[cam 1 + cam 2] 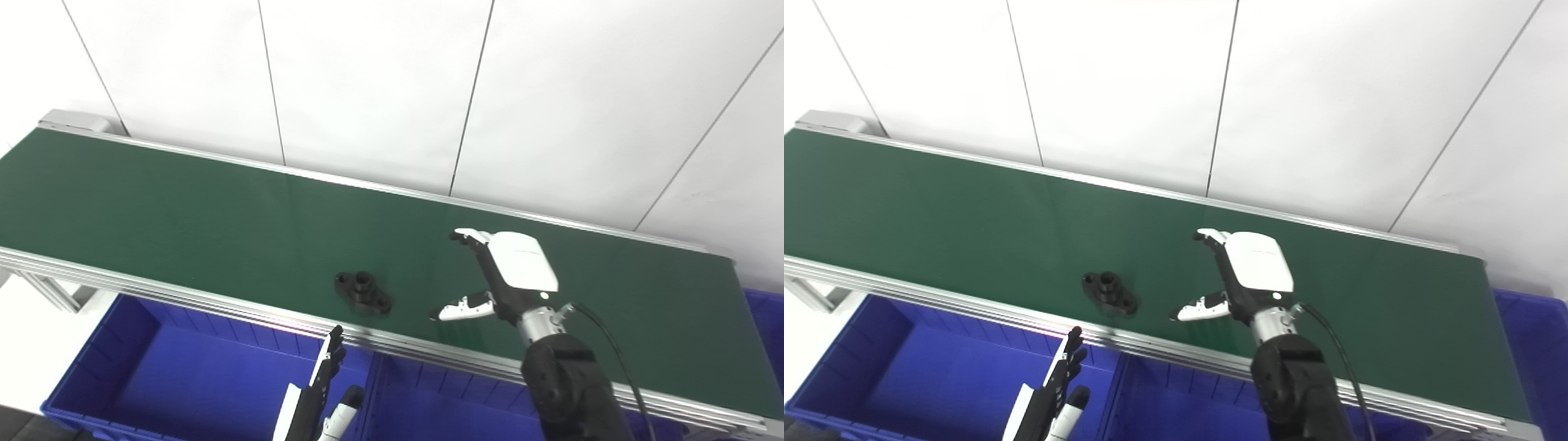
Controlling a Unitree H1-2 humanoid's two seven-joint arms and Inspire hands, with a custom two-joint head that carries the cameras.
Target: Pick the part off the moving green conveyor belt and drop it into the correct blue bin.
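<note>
While nothing has been lifted yet, the green conveyor belt [184,208] fills the middle of the frame, running from the upper left down to the lower right, and the task looks to be at its very start: the grasp, the carry and the drop all remain to be done.

Along the bottom edge, below the belt's metal rail, sit the blue bins. The left bin [184,380] at the lower left shows only its bare floor and ribbed walls, with nothing in it as far as can be seen. The middle bin [441,404] at the bottom centre is partly hidden by the arm, and its visible part also looks empty. A third bin [762,318] peeks in at the right edge, its inside out of sight.

Right of centre, the right hand [490,275] hovers over the belt, spread wide with fingers and thumb well apart, holding nothing. At the bottom centre the left hand [321,392] waits over the bins, fingers extended and empty.

Smallest, the black part [362,292] lies flat on the belt near its front rail, just left of the right hand and apart from it.
</note>
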